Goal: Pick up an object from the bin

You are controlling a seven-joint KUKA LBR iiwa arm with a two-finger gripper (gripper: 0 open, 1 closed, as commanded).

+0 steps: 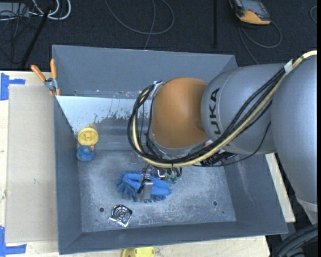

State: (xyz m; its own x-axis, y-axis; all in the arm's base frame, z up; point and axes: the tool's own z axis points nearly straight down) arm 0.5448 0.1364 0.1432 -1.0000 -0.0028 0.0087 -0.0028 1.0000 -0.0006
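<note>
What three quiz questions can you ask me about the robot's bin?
1. True or false: the tool is over the blue frilly thing near the middle of the bin.
2. Pick one: what lies at the bin's left side? A a red ball; B a yellow-topped blue thing; C a green cup.
3. Fill the gap: the crumpled thing by the bin's front wall is ___ in colour.

Key: 1 true; 2 B; 3 silvery.
</note>
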